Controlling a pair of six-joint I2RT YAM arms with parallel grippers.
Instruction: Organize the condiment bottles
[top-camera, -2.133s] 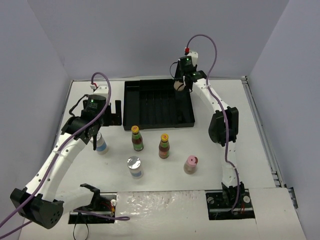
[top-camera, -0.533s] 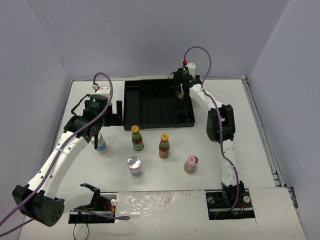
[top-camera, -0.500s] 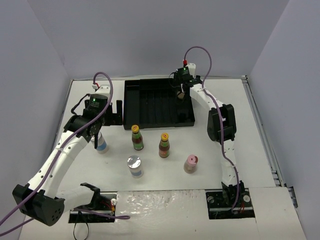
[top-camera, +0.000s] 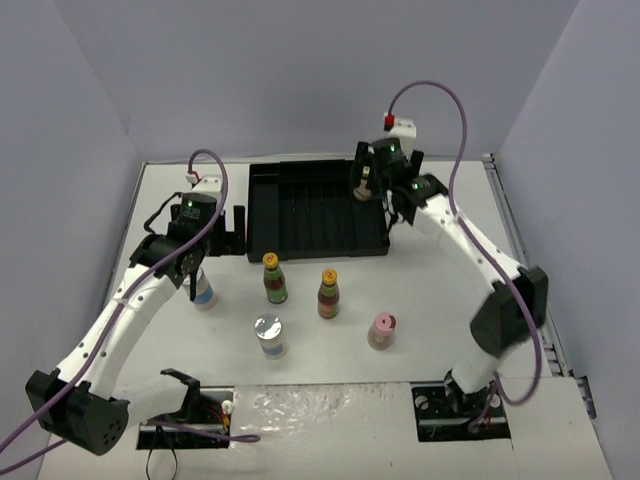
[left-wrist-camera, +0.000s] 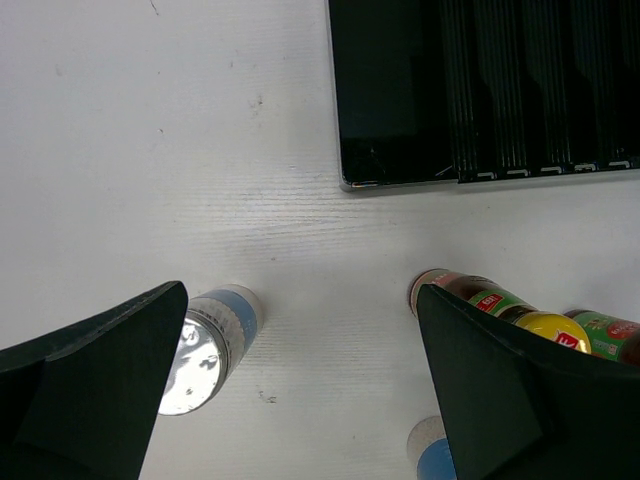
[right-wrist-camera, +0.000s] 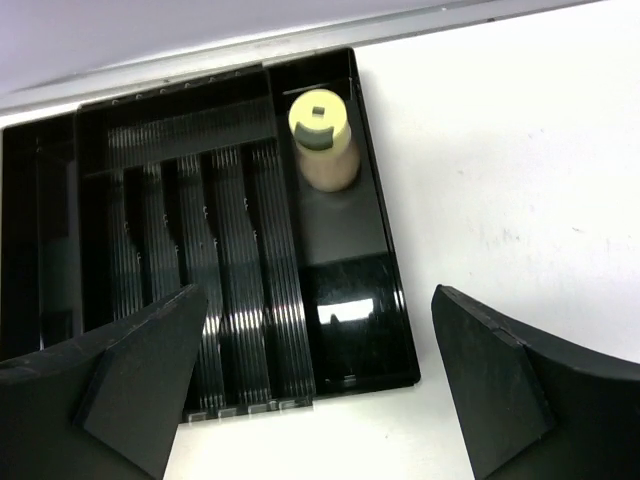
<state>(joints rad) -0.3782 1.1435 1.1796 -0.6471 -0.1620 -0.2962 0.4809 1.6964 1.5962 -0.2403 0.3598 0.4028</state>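
Standing in the tray (right-wrist-camera: 352, 312), the cream bottle (right-wrist-camera: 322, 142) is clear of the spread right gripper (right-wrist-camera: 315, 296)

A: What colours lie between the black right fingers (right-wrist-camera: 130, 380)?
B: A cream bottle (right-wrist-camera: 322, 140) with a pale yellow cap, in a glossy black ridged tray (right-wrist-camera: 230, 260).
A: And by the left fingers (left-wrist-camera: 90, 390)?
B: A silver-capped, blue-labelled jar (left-wrist-camera: 210, 345) beside one; a dark red bottle (left-wrist-camera: 480, 298), green-and-red label, yellow cap, beside the other. White surface (left-wrist-camera: 200, 150), faintly grained.
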